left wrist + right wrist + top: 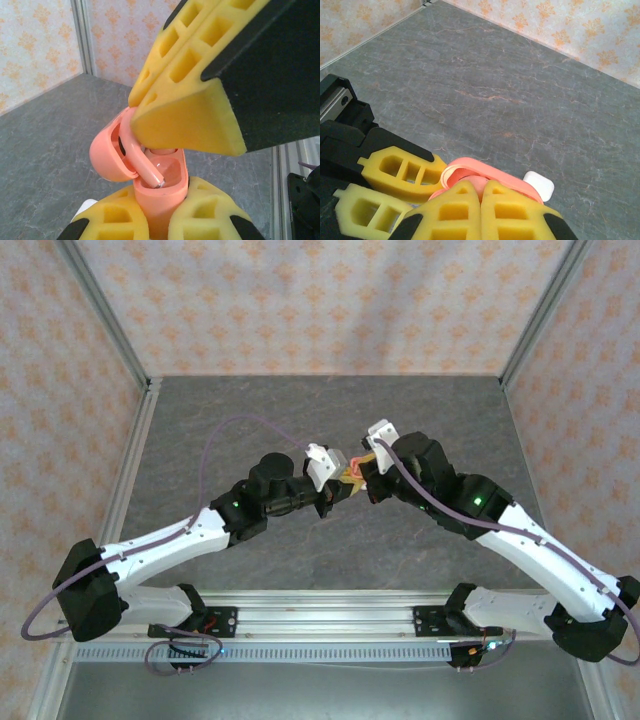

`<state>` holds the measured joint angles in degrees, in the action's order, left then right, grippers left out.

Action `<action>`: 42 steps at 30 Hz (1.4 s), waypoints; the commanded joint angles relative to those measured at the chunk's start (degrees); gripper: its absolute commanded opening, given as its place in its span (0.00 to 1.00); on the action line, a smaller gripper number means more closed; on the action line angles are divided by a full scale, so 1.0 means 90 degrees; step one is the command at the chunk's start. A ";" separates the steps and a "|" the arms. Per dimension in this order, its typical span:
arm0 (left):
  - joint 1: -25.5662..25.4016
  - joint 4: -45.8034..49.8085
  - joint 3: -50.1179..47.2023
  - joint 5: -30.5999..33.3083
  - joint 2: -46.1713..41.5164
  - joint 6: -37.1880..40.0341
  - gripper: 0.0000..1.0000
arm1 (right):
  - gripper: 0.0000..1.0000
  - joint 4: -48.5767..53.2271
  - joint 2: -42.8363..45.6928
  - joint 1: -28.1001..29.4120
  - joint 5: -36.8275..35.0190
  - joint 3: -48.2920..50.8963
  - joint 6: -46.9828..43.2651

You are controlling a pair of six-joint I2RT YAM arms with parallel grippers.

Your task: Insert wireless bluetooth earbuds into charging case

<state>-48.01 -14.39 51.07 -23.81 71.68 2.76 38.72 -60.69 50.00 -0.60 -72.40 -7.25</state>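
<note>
Lower centre of the left wrist view: left fingers (205, 215) clamped narrowly on the body of a coral-pink charging case (161, 202), lid (105, 160) swung open toward the left. Entering from the upper right, right fingers (185, 125) pressed together on the head of a coral-pink earbud (140, 157), stem tip slanting down into the case's well. Lower right of the right wrist view: small white case (538, 185) lying closed on the grey tabletop (520, 90).

Your left arm (170, 540) and right arm (530, 535) bend inward and meet in the middle. Your left gripper (155, 220) is clamped; your right gripper (481, 200) is pinched closed, facing it.
</note>
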 commanded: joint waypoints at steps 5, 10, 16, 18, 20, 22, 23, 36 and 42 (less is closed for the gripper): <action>-0.0062 -0.0415 0.0250 0.0154 0.0004 -0.0160 0.00 | 0.00 -0.0212 0.0062 0.0050 0.0034 0.0174 -0.0186; -0.0064 -0.0455 0.0253 0.0185 -0.0005 -0.0173 0.00 | 0.00 -0.0283 0.0092 0.0050 0.0064 0.0288 -0.0269; -0.0051 -0.0452 0.0244 0.0240 -0.0016 -0.0161 0.00 | 0.00 -0.0461 0.0252 0.0060 0.0407 0.0453 -0.0318; -0.0055 -0.0471 0.0235 0.0253 -0.0021 -0.0160 0.00 | 0.00 -0.0506 0.0304 0.0060 0.0589 0.0519 -0.0356; -0.0048 -0.0502 0.0234 0.0255 -0.0012 -0.0167 0.00 | 0.01 -0.0569 0.0351 0.0060 0.0784 0.0623 -0.0452; -0.0051 -0.0520 0.0244 0.0263 -0.0003 -0.0170 0.00 | 0.02 -0.0655 0.0394 0.0060 0.1010 0.0751 -0.0573; -0.0055 -0.0520 0.0252 0.0257 0.0001 -0.0170 0.00 | 0.03 -0.0703 0.0413 0.0060 0.1085 0.0802 -0.0604; -0.0042 -0.0510 0.0214 0.0293 -0.0040 -0.0165 0.00 | 0.11 -0.0764 0.0590 0.0059 0.1454 0.0948 -0.0728; -0.0045 -0.0502 0.0209 0.0302 -0.0072 -0.0161 0.00 | 0.17 -0.0694 0.0637 0.0057 0.1424 0.0936 -0.0700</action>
<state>-48.29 -14.35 51.07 -22.04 71.68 1.48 31.44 -55.94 49.45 5.45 -64.79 -13.58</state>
